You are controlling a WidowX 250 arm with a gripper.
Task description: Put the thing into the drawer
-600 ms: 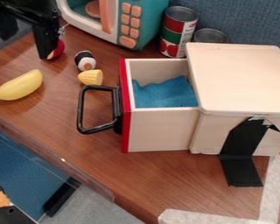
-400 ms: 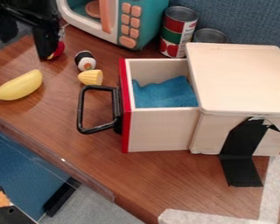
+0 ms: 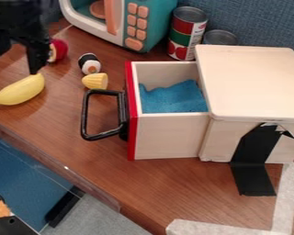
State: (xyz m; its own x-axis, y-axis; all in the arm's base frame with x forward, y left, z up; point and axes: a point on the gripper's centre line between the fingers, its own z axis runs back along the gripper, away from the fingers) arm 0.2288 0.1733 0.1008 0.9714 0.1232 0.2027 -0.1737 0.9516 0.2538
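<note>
The claw [image 3: 17, 62] is shown upper left, fingers parted, near the banana [image 3: 19, 90]. To its right are seen a red toy [image 3: 59, 50], sushi [image 3: 89, 63] and corn [image 3: 95, 81]; the intended thing cannot be identified. Blue cloth [image 3: 174, 97] is contained in the open drawer [image 3: 169, 135], centre.

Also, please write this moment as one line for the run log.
gripper: open, near banana | drawer: open, blue cloth inside | banana, corn: on table

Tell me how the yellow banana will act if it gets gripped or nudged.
The banana keeps a full, moulded-looking shape, so it will probably stay stiff when squeezed. Its smooth, rounded sides could let it slip a little. Being long and bent, it would more likely swivel or rock than roll far.
</note>
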